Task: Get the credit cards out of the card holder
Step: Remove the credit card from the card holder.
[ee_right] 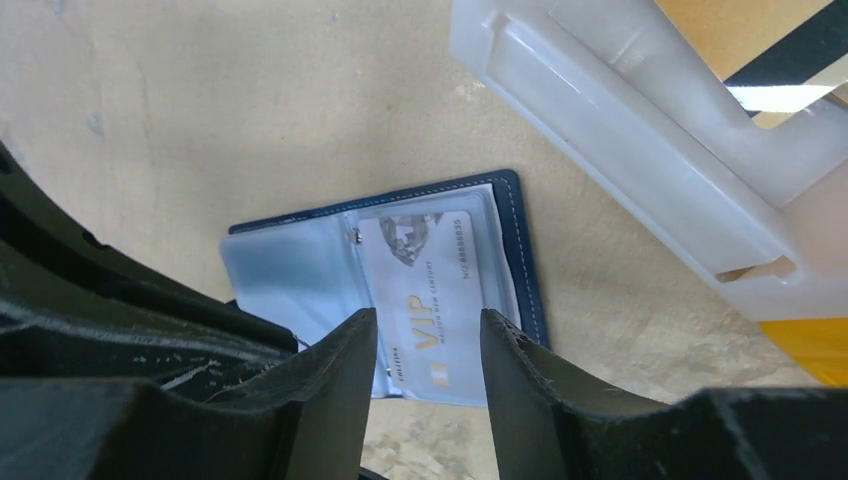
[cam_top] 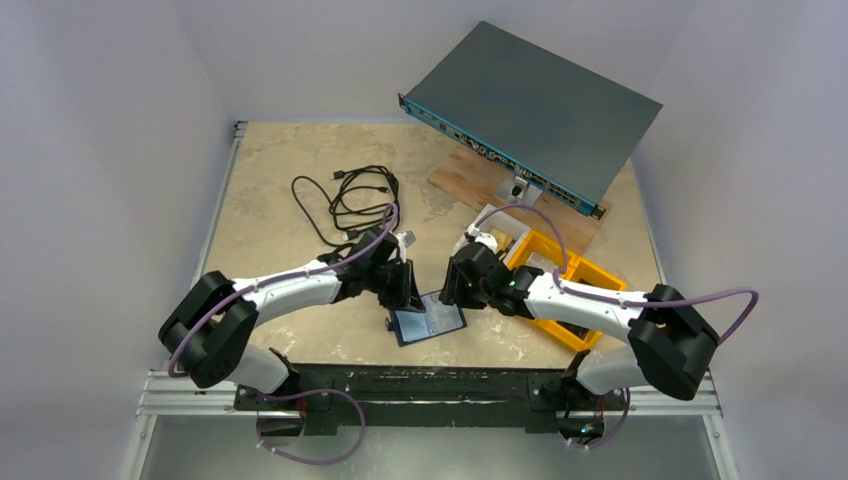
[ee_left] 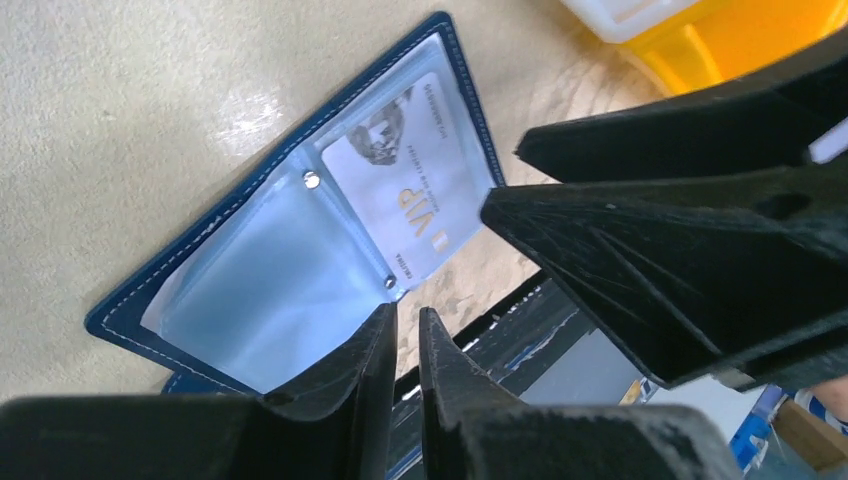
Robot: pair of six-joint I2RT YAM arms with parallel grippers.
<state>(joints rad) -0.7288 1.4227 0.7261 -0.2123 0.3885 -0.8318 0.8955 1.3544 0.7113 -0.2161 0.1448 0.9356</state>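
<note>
The card holder (cam_top: 428, 322) lies open near the table's front edge, navy outside with clear sleeves (ee_left: 260, 290) inside. A pale VIP credit card (ee_left: 410, 185) sits in its right sleeve, also seen in the right wrist view (ee_right: 430, 265). My left gripper (cam_top: 404, 296) stands at the holder's left half. Its fingers are almost together (ee_left: 405, 318), with a thin gap that holds nothing. My right gripper (cam_top: 458, 290) hovers over the card, open (ee_right: 430, 325), with the card showing between its fingers. Whether either touches the holder I cannot tell.
Yellow bins (cam_top: 575, 290) stand just right of the right gripper, with a white translucent plastic piece (ee_right: 640, 130) on them. A black cable (cam_top: 350, 195) lies coiled behind the left arm. A grey rack device (cam_top: 535, 105) rests on a wooden board (cam_top: 470, 175) at the back right.
</note>
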